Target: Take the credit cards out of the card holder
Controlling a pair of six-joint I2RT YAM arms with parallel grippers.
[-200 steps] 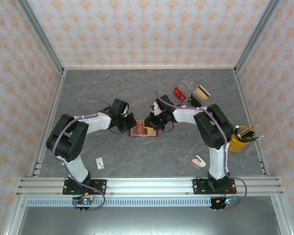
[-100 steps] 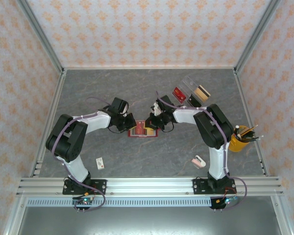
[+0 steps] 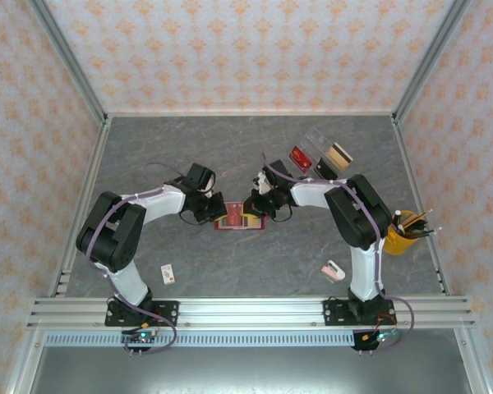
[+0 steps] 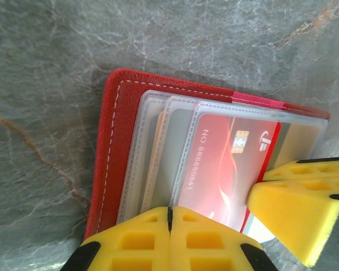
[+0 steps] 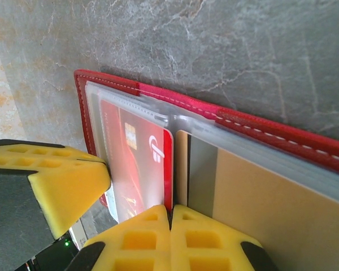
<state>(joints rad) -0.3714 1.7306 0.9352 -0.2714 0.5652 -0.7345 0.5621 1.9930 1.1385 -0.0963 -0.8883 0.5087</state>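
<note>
The red card holder (image 3: 240, 220) lies open on the grey table, its clear sleeves (image 4: 158, 147) fanned out. A red credit card (image 4: 231, 161) sits in the top sleeve, and a tan credit card (image 5: 271, 209) lies on the other half. My left gripper (image 4: 169, 213) is shut, with a clear sleeve's edge running into the seam between its yellow fingers. My right gripper (image 5: 170, 214) is shut on the red credit card's (image 5: 141, 164) edge, right beside the tan card. The two grippers (image 3: 216, 208) (image 3: 255, 206) meet over the holder from either side.
A clear tray (image 3: 319, 138) with cards stands at the back right, a red card in it. A yellow cup of pens (image 3: 404, 231) is at the right edge. A small white card (image 3: 169, 272) and a pink-white item (image 3: 334, 269) lie near the front.
The right gripper's jaws have closed at the red card's edge. Both arms have stayed almost still over the card holder.
</note>
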